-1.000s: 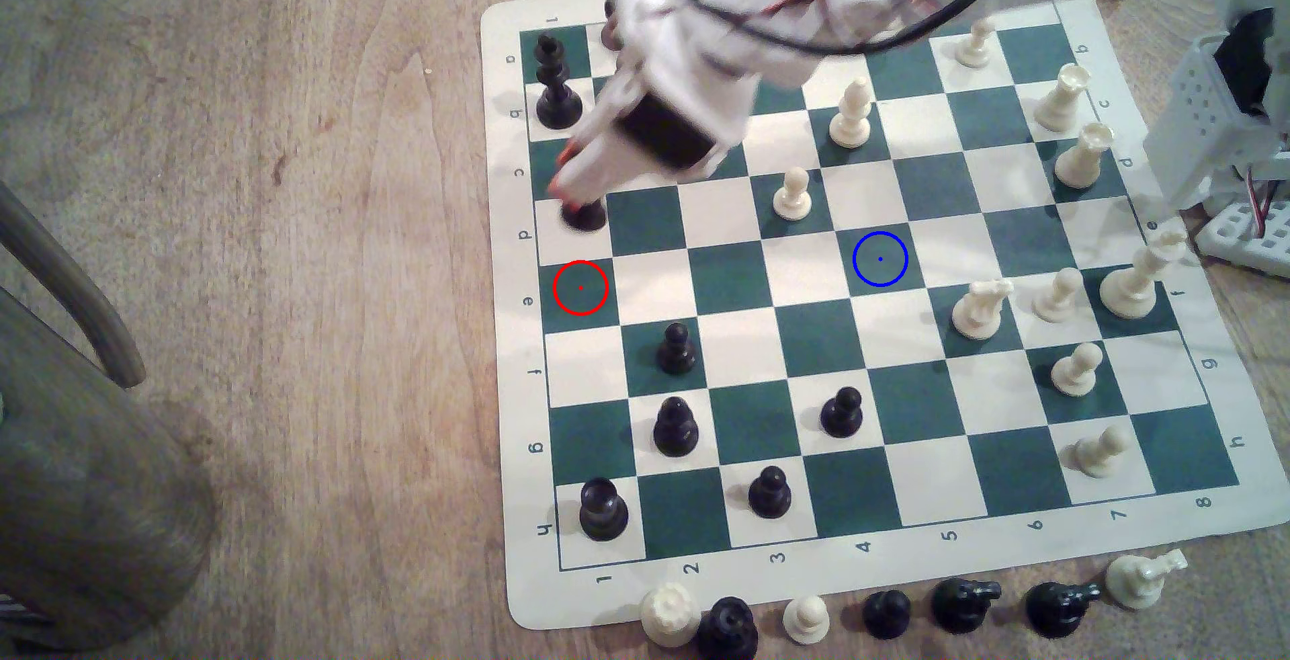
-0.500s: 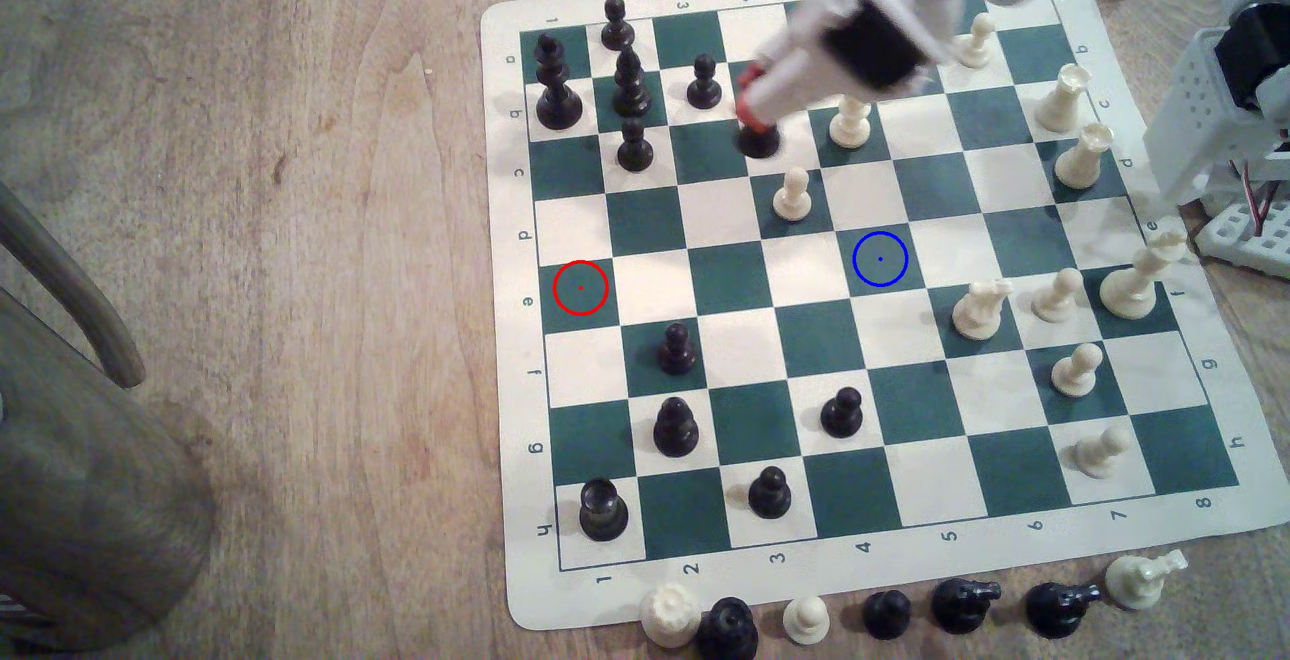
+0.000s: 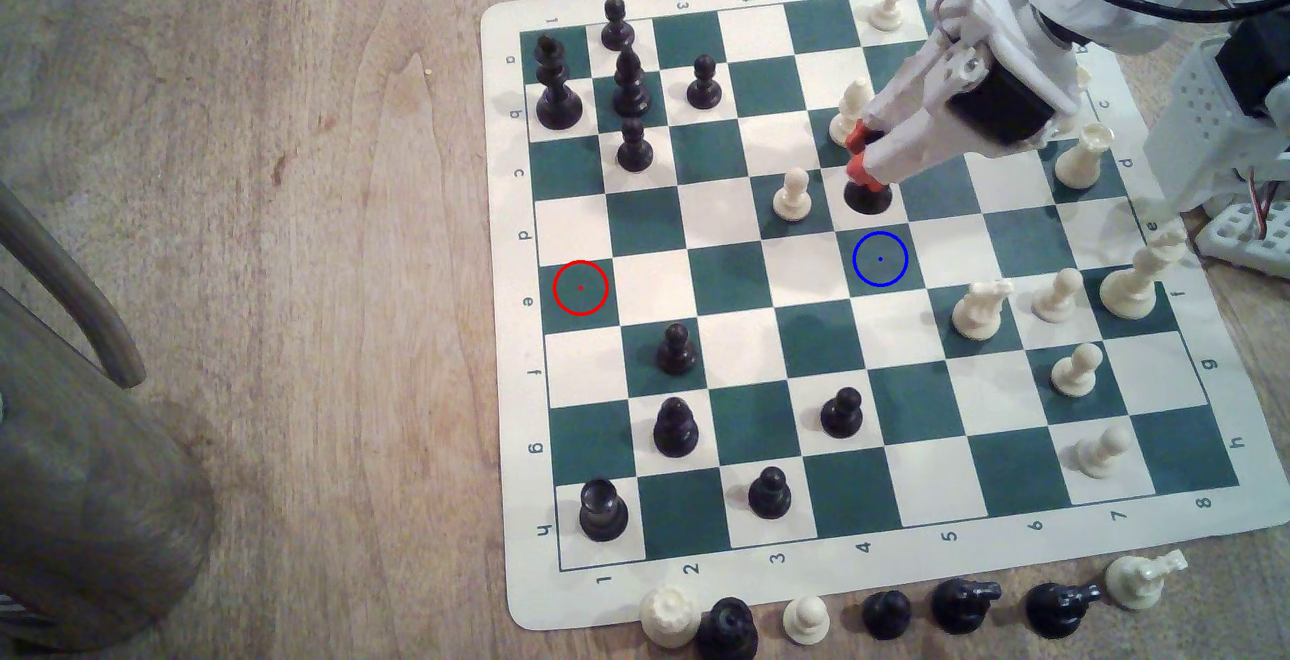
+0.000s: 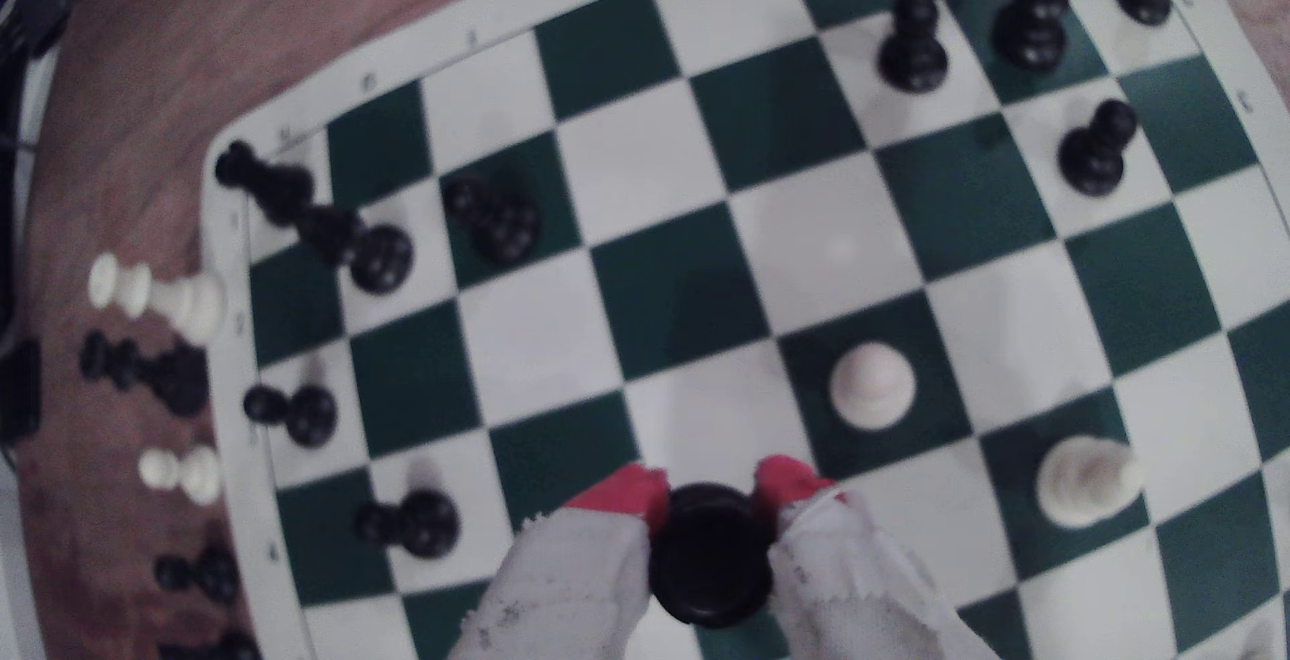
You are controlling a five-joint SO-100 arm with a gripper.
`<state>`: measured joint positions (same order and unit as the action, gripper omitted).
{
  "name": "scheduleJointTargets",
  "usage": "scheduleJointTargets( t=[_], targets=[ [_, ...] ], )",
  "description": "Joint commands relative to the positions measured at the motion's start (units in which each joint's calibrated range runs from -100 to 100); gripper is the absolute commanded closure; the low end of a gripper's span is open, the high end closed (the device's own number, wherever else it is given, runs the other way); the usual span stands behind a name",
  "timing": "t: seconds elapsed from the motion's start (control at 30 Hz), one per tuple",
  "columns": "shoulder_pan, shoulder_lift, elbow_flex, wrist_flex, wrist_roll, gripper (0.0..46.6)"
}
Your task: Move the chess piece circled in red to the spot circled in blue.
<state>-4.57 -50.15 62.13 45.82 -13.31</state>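
I am holding the black rook in the tool, whose two red-tipped fingers are closed against the piece's sides. In the exterior view the rook is sitting right of centre in the upper half of the frame, over the white square directly above the blue-ringed square, and I cannot tell whether its base is clear of the board or brushing it. The red-ringed square, at the middle left of the board, is standing empty.

I am judging the carry as nearly done, with only a short move down the frame and a lowering left. The main risk is the white pawn just to the exterior view's left of the rook: if I am drifting sideways while descending, the rook's wide base or a finger could be clipping it. A taller white piece is standing close behind the fingers, so any backward swing could be tipping that one. The grip is taking the rook high on its body, so a tilt on touchdown is possible, and releasing before the base is flat could be leaving it toppled or straddling a square edge. Captured pieces are lying on the wooden surface along the bottom edge, close together.
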Motion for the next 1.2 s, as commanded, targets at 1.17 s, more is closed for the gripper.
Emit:
scheduleJointTargets(
  t=[1.17],
  targets=[
    [-1.4, 16.0, 6.2, -16.2, 0.7, 46.4]
  ],
)
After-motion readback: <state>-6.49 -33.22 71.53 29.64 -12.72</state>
